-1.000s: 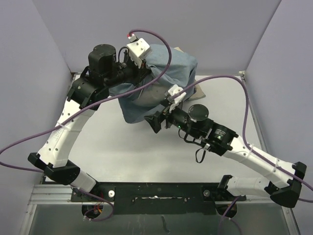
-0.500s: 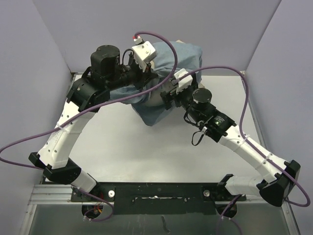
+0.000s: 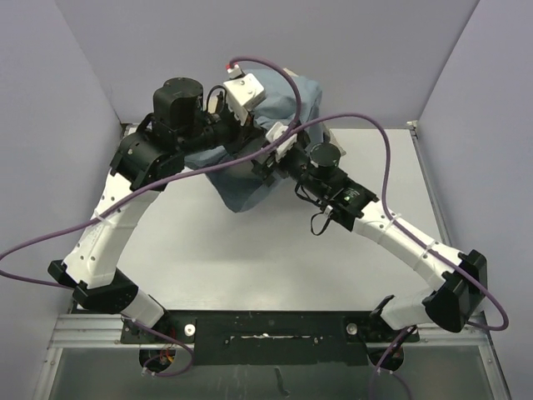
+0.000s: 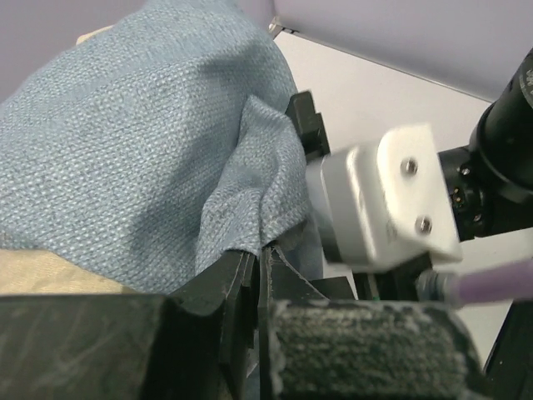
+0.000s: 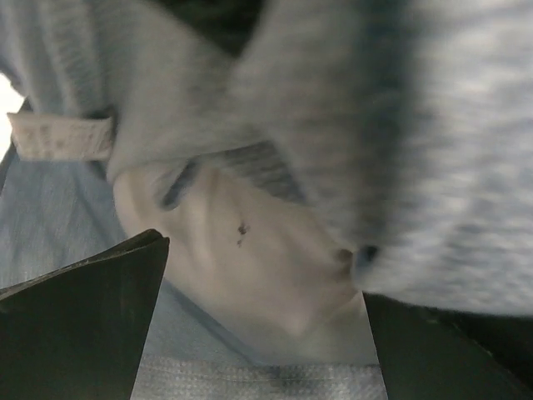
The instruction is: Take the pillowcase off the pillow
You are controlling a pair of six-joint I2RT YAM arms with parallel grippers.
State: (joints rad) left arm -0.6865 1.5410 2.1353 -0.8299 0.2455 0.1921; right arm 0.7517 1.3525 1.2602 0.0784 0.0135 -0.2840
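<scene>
The pillowcase point(image 3: 246, 179), blue-grey side out, hangs in a bunch at the back of the table. My left gripper point(image 3: 254, 137) is shut on a fold of it, and the left wrist view shows the cloth pinched between the closed jaws point(image 4: 262, 250). My right gripper point(image 3: 263, 164) is pushed into the bunch just below. In the right wrist view it is open point(image 5: 265, 271), with an off-white corner of the pillow point(image 5: 266, 250) between its fingers point(image 5: 83, 325). A small white tag point(image 5: 58, 137) shows to the left. Most of the pillow is hidden by the cover.
Grey walls close in the table point(image 3: 275, 250) at the back and on both sides. Purple cables point(image 3: 366, 133) loop over both arms. The right wrist's white camera housing point(image 4: 391, 196) sits close to my left gripper.
The right arm has moved toward the back, into the hanging cloth next to the left gripper. The bunch of cloth has shifted left and drawn in.
</scene>
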